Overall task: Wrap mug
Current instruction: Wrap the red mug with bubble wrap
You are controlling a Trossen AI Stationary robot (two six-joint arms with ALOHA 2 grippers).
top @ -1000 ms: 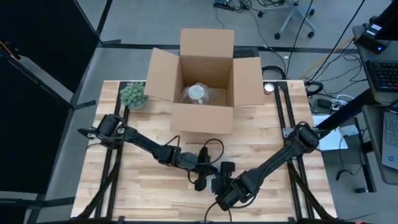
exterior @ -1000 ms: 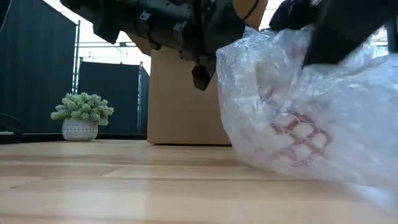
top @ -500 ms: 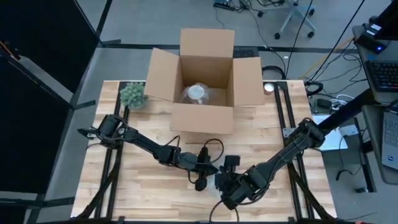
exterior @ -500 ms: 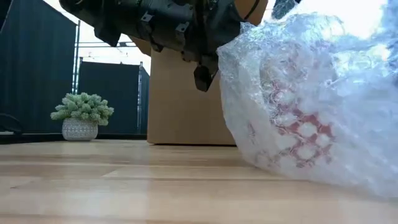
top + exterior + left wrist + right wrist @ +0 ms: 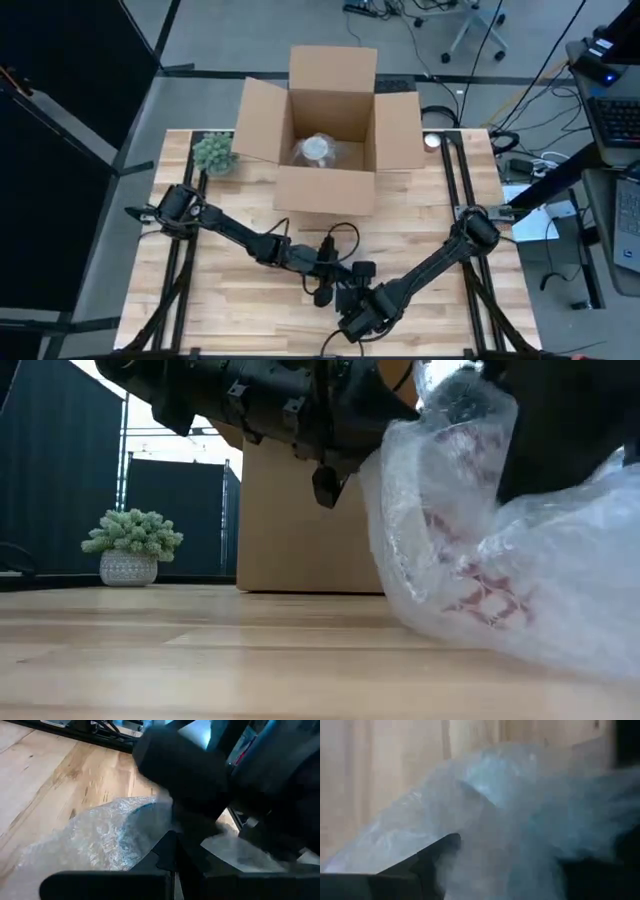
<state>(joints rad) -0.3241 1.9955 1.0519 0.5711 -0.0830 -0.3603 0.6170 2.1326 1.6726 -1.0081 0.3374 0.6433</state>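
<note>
The mug shows only as a red pattern (image 5: 485,600) through a crumpled bundle of clear bubble wrap (image 5: 470,550) lying on the wooden table (image 5: 240,310) near its front edge. My left gripper (image 5: 325,485) hangs at the bundle's left upper edge, and its fingers look shut. My right gripper (image 5: 355,315) comes down on the bundle from the right; its dark body (image 5: 560,430) sinks into the wrap. In the right wrist view the bubble wrap (image 5: 520,810) fills the space beside one finger (image 5: 437,852). My left gripper meets the bubble wrap at its upper edge (image 5: 150,820), slanting down from the table's left. My right arm stands in front of the contact, so the hold itself does not show. My right gripper has wrap (image 5: 485,845) bunched between its fingers, coming from above. The bundle's underside rests on the table (image 5: 470,650), and its top is dented in under the gripper.
An open cardboard box (image 5: 330,130) holding another wrapped item stands at the table's far middle, just behind the bundle. A small potted plant (image 5: 213,152) sits at the far left. Bare table lies to the left and right of the arms.
My right gripper swung a little toward the table's right edge, then back toward the left and the near edge, coming down on the bundle. The wrap billowed up and spread out over the mug, then sank in on its right side. My left gripper stayed put.
</note>
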